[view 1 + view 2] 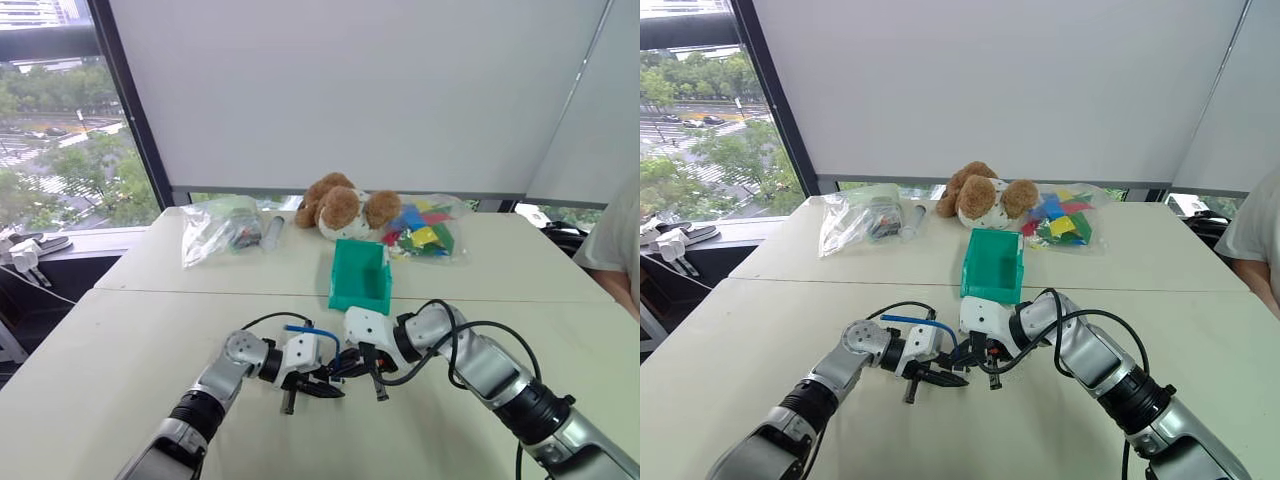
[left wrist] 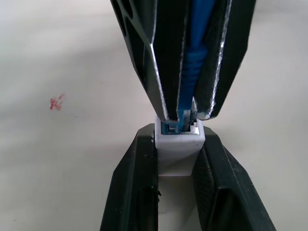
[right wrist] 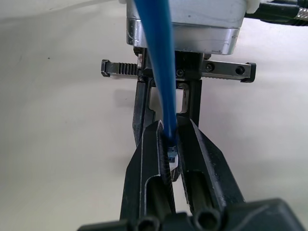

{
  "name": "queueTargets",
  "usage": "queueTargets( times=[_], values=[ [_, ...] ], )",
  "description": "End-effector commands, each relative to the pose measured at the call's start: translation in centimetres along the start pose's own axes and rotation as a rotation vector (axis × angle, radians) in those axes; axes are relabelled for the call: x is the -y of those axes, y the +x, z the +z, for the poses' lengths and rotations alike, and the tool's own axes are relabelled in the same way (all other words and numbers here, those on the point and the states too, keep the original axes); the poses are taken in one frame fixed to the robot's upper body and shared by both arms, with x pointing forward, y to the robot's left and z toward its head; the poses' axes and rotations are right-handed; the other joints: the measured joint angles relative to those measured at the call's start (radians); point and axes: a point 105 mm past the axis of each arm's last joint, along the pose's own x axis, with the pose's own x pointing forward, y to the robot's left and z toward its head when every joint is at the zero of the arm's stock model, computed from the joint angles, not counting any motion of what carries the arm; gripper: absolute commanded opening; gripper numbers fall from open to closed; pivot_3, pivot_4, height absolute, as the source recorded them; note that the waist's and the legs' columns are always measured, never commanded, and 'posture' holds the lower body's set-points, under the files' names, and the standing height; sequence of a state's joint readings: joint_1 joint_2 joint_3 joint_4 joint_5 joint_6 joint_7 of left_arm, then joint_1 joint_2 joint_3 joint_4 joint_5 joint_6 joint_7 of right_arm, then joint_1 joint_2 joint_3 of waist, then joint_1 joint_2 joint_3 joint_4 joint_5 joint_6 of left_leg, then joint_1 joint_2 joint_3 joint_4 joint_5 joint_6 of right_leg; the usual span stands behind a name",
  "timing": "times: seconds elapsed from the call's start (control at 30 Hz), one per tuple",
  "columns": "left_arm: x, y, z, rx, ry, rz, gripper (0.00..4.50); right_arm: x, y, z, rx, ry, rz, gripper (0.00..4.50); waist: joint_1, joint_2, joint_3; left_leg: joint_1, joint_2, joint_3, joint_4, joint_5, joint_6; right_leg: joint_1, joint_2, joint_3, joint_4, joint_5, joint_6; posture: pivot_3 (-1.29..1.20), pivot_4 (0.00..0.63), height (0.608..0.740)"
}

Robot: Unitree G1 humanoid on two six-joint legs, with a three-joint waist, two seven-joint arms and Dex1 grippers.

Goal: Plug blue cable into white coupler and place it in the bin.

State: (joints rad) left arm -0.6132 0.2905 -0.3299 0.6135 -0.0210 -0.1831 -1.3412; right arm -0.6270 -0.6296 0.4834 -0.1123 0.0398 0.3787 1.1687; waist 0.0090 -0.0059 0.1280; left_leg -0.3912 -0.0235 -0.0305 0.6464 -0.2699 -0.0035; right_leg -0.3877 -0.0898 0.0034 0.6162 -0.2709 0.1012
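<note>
We see the left pincer (image 2: 175,144) clamped on the white coupler (image 2: 179,144) and the right pincer (image 3: 168,144) clamped on the blue cable (image 3: 156,62), whose plug sits in the coupler, above the worktop (image 1: 120,350). The bin (image 1: 360,277) beyond holds nothing visible.

Over at the far side of the pale table (image 1: 120,350), a brown-and-white teddy bear (image 1: 340,207) lies slumped at twelve o'clock. At its three o'clock, touching it, sits a clear bag of coloured blocks (image 1: 425,232). At its nine o'clock, a second clear bag (image 1: 218,228) holds dark bits, with a small grey cylinder (image 1: 273,232) just beside it. A person's white sleeve (image 1: 618,240) shows at the right edge.
</note>
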Motion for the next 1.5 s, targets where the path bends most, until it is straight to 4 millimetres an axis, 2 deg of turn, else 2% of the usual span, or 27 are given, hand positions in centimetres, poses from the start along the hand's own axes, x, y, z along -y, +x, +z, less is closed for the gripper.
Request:
queueTargets(
  times=[0.03, 0.17, 0.2, 0.33, 0.4, 0.53, 0.6, 0.67, 0.73, 0.9, 1.0, 1.07, 1.17, 1.23, 1.3, 1.33, 1.5],
  values=[
    [2.1, -0.6, -2.5, -0.072, -0.077, -0.062, 2.12, -0.9, 0.3, -3.0, -0.086, 0.106, 0.02, 0.0, -0.004, 0.0, 0.0, 0.0, 0.0, 0.0, -0.001, 0.0, 0.0, 0.0, 0.0, 0.0, 0.0, 0.0, 0.0, 0.0, 0.15, 0.74],
    [2.2, -2.3, -1.9, -0.052, -0.051, -0.03, 4.12, -0.7, -0.1, -2.8, -0.072, 0.122, 0.004, 0.0, -0.016, 0.0, 0.0, -0.001, 0.001, 0.001, -0.004, 0.0, 0.0, -0.002, 0.0, 0.0, -0.001, 0.0, -0.001, 0.0, 0.15, 0.74],
    [2.3, -2.5, -1.7, -0.047, -0.051, -0.025, 4.48, -0.7, -0.2, -2.8, -0.07, 0.124, 0.001, 0.0, -0.02, 0.001, 0.0, -0.002, 0.001, 0.001, -0.004, 0.0, 0.0, -0.002, 0.0, 0.0, -0.001, -0.001, -0.001, 0.0, 0.15, 0.74],
    [2.1, -6.5, -0.7, -0.024, -0.07, 0.089, 4.48, 0.6, -1.9, -1.2, 0.013, 0.172, -0.067, 0.0, -0.028, 0.003, 0.002, -0.004, 0.001, 0.002, -0.008, 0.0, 0.0, -0.004, 0.0, 0.0, -0.001, -0.001, -0.001, 0.0, 0.15, 0.74],
    [1.6, -8.4, -0.5, -0.005, -0.106, 0.18, 4.48, 1.8, -3.5, -0.1, 0.064, 0.193, -0.125, 0.0, -0.025, 0.006, 0.005, -0.006, 0.001, 0.002, -0.009, 0.001, -0.001, -0.008, 0.0, 0.0, -0.001, -0.001, -0.001, 0.0, 0.15, 0.74],
    [0.5, -11.6, -0.1, 0.065, -0.187, 0.38, 4.48, 6.0, -7.9, 1.7, 0.15, 0.206, -0.31, 0.0, -0.021, 0.014, 0.019, -0.02, 0.001, 0.002, -0.002, 0.002, -0.003, -0.021, 0.0, 0.0, 0.006, 0.0, -0.001, 0.0, 0.15, 0.74],
    [0.3, -12.0, 0.1, 0.084, -0.205, 0.425, 4.48, 7.7, -9.1, 2.1, 0.169, 0.209, -0.38, 0.0, -0.019, 0.014, 0.024, -0.02, 0.0, 0.003, 0.0, 0.002, -0.003, -0.021, -0.001, 0.0, 0.007, 0.0, -0.001, 0.0, 0.15, 0.74],
    [0.1, -12.1, 0.3, 0.116, -0.224, 0.47, 4.48, 10.3, -10.4, 2.2, 0.189, 0.219, -0.472, 0.0, -0.022, 0.013, 0.025, -0.02, 0.0, 0.003, 0.0, 0.002, -0.003, -0.021, -0.001, -0.001, 0.007, 0.0, -0.001, 0.0, 0.15, 0.74],
    [0.1, -11.9, 0.6, 0.142, -0.239, 0.493, 4.48, 12.2, -11.0, 2.2, 0.21, 0.237, -0.526, 0.0, -0.023, 0.012, 0.026, -0.02, 0.0, 0.003, -0.001, 0.002, -0.003, -0.021, -0.001, -0.001, 0.007, 0.002, 0.002, 0.0, 0.15, 0.74],
    [0.6, -11.2, 0.8, 0.158, -0.26, 0.513, 4.48, 15.9, -10.5, 1.1, 0.2, 0.266, -0.647, 0.0, -0.027, 0.012, 0.027, -0.02, 0.0, 0.005, -0.002, 0.002, -0.003, -0.023, -0.001, -0.001, 0.009, 0.002, 0.003, 0.0, 0.15, 0.74],
    [0.6, -11.3, 0.7, 0.148, -0.265, 0.536, 4.48, 17.1, -9.8, 0.4, 0.176, 0.273, -0.699, 0.0, -0.028, 0.012, 0.028, -0.02, -0.001, 0.005, -0.003, 0.003, -0.005, -0.025, -0.001, -0.001, 0.011, 0.002, 0.003, 0.0, 0.15, 0.74],
    [0.7, -11.5, 0.8, 0.152, -0.275, 0.556, 4.5, 18.0, -9.2, -0.4, 0.15, 0.29, -0.756, 0.8, -0.029, 0.013, 0.029, -0.02, -0.001, 0.006, -0.003, 0.003, -0.006, -0.026, -0.001, -0.001, 0.013, 0.002, 0.003, 0.0, 0.15, 0.74],
    [0.8, -11.7, 1.0, 0.154, -0.295, 0.571, 4.5, 18.5, -8.6, -0.5, 0.148, 0.297, -0.778, 2.03, -0.03, 0.013, 0.029, -0.02, 0.0, 0.006, -0.002, 0.004, -0.007, -0.026, -0.001, -0.002, 0.014, 0.002, 0.003, 0.0, 0.15, 0.74],
    [1.0, -11.7, 1.2, 0.16, -0.303, 0.571, 4.5, 18.7, -8.4, -0.3, 0.157, 0.296, -0.776, 3.18, -0.03, 0.013, 0.029, -0.02, 0.0, 0.006, -0.002, 0.005, -0.008, -0.026, -0.001, -0.002, 0.015, 0.002, 0.003, 0.0, 0.15, 0.74],
    [1.0, -11.9, 1.5, 0.175, -0.311, 0.579, 4.5, 18.7, -8.6, -0.1, 0.167, 0.29, -0.773, 4.13, -0.029, 0.013, 0.03, -0.02, 0.0, 0.006, -0.002, 0.005, -0.008, -0.026, -0.001, -0.002, 0.015, 0.002, 0.003, 0.0, 0.15, 0.74],
    [1.0, -12.0, 1.7, 0.183, -0.315, 0.584, 4.5, 18.7, -8.9, 0.0, 0.172, 0.29, -0.777, 4.38, -0.029, 0.013, 0.03, -0.02, 0.0, 0.006, -0.001, 0.005, -0.008, -0.026, -0.001, -0.002, 0.015, 0.002, 0.003, 0.0, 0.15, 0.74],
    [1.1, -12.4, 2.3, 0.197, -0.326, 0.589, 4.5, 17.8, -11.5, 0.9, 0.21, 0.245, -0.759, 4.38, -0.026, 0.014, 0.03, -0.02, -0.001, 0.006, -0.001, 0.005, -0.008, -0.026, -0.001, -0.002, 0.015, 0.002, 0.003, 0.0, 0.15, 0.74]
  ],
)
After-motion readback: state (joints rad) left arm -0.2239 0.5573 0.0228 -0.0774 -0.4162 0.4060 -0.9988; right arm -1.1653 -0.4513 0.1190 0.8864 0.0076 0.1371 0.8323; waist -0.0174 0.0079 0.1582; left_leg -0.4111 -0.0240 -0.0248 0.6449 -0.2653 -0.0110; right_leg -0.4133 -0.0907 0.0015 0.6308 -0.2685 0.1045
